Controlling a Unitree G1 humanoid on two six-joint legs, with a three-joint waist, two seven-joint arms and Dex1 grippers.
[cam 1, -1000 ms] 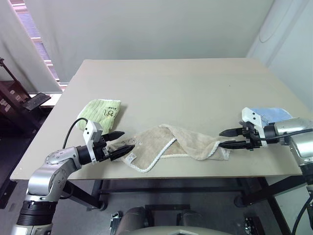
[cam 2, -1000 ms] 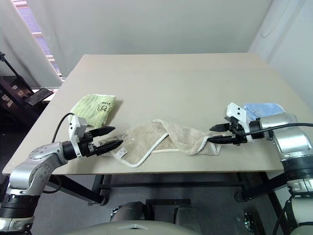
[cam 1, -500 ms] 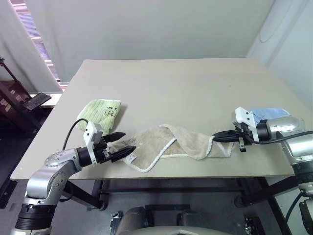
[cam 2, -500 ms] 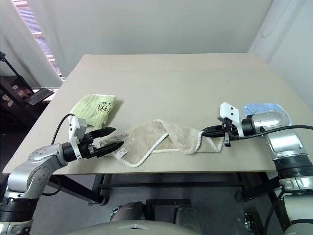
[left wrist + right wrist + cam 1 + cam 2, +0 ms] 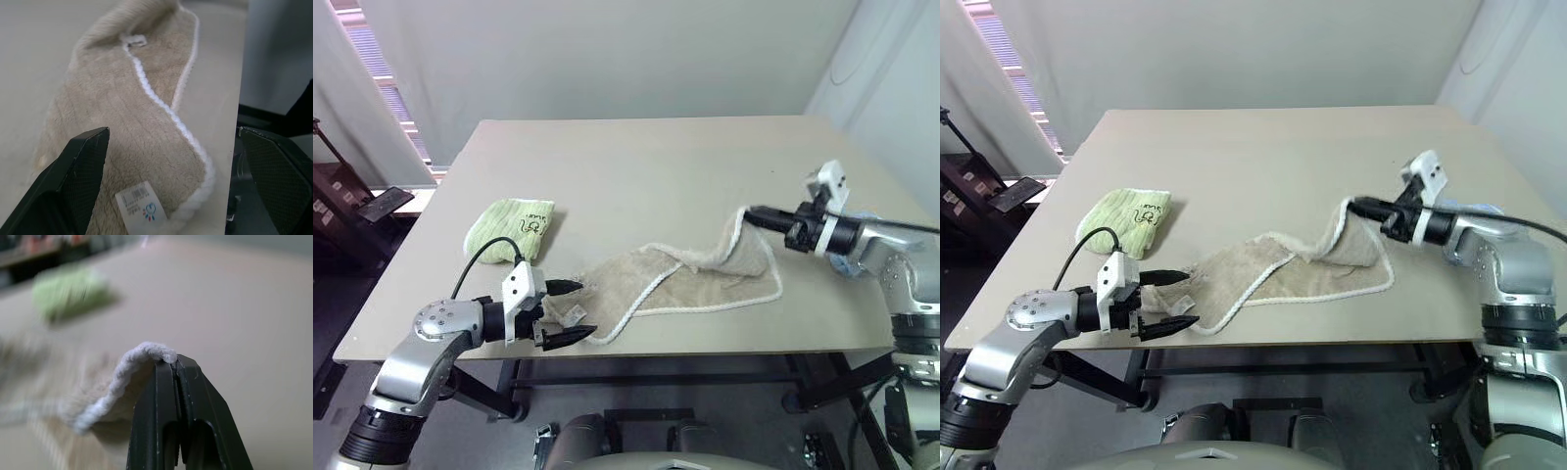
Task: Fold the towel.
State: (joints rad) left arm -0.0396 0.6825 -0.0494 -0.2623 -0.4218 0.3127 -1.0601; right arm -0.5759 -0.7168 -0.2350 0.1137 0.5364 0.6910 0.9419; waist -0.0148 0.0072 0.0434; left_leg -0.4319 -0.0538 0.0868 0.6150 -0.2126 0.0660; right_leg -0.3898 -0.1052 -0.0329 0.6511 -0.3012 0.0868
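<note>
Terry, we judged, soft and limp — the towel sagged across the bench from the corded corner pinched in our right hand, so our wide-spread left hand should take the tagged corner's edge.

I see a broad tan table, its far half bare. On its left side, toward the near edge, lies a small light-green cloth with a dark print, folded up. At the right edge a light-blue cloth peeks out, mostly hidden. Off the table's left stands dark furniture beside a window.
</note>
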